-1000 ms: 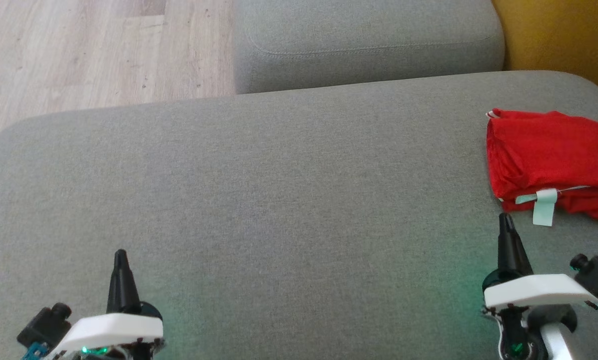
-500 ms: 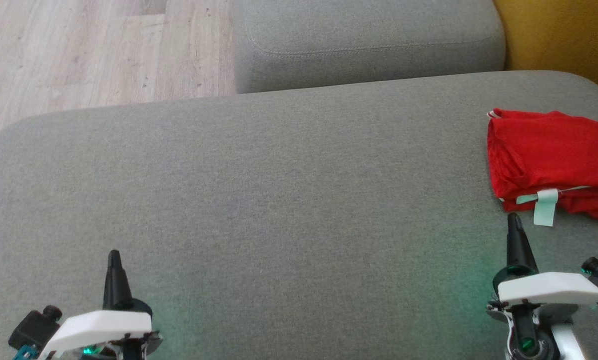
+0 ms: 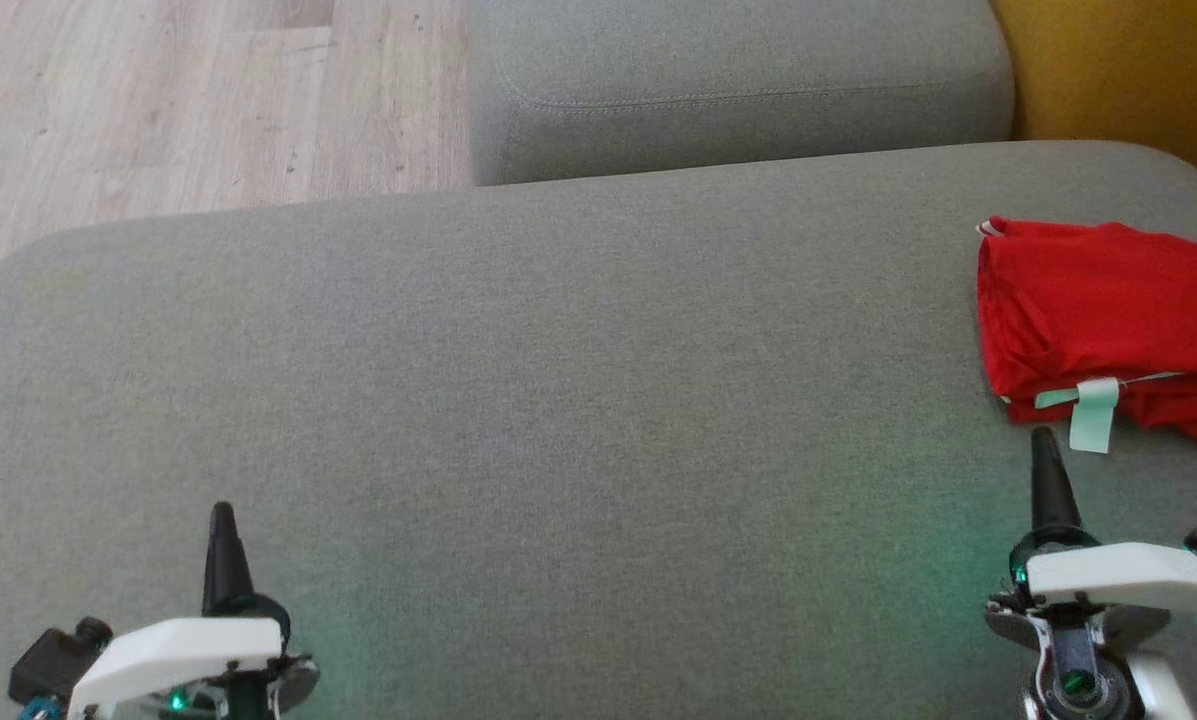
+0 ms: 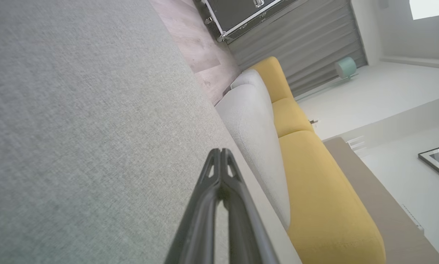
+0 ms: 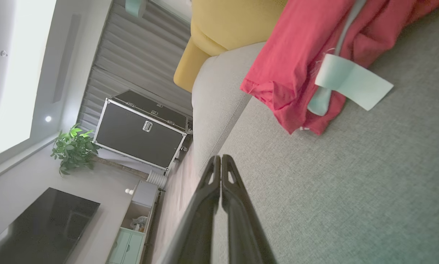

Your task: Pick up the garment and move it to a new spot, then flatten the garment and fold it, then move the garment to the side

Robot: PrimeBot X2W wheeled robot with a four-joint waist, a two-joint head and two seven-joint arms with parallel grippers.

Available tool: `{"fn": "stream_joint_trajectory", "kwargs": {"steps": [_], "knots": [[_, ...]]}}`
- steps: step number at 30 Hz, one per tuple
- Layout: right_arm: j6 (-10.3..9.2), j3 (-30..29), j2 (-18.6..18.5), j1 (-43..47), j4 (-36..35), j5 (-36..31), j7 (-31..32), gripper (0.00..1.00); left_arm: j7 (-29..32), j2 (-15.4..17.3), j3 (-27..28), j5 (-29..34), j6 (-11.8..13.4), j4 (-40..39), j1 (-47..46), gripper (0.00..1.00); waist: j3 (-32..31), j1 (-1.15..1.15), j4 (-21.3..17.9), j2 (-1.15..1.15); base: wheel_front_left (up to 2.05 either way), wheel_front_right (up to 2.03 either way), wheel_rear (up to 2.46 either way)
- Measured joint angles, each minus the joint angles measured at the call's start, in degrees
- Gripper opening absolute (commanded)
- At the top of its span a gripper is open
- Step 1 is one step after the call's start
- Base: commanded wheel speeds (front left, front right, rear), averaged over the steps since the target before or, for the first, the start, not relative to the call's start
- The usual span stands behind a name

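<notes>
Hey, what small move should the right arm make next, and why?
Probably keep the right end effector shut and ease it back from the red garment, which already lies folded at the side: the gripper is empty, its tip just short of the garment's pale tag, while the left end effector sits far off.

Domestic living room.
Grey sofa (image 3: 558, 350), yellow sofa (image 4: 314, 190), television (image 5: 39, 223), potted plant (image 5: 74, 150), wood-plank floor (image 3: 158, 100), curtain (image 5: 138, 62) observed.

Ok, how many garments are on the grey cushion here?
1: a red garment on the right side of the grey cushion, just ahead of the right end effector. It runs off the head view's edge, so more may be hidden.
</notes>
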Motion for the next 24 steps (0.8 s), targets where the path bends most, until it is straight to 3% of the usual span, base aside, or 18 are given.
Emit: {"fn": "stream_joint_trajectory", "kwargs": {"steps": [24], "knots": [[0.0,-2.42,0.0,-0.03,-0.86,14.61,3.68,0.0,3.86,0.01,1.56,-12.83,0.0,-0.69,-0.61,0.0,0.15,0.0,0.17,0.0,0.0,0.0,0.0]]}}
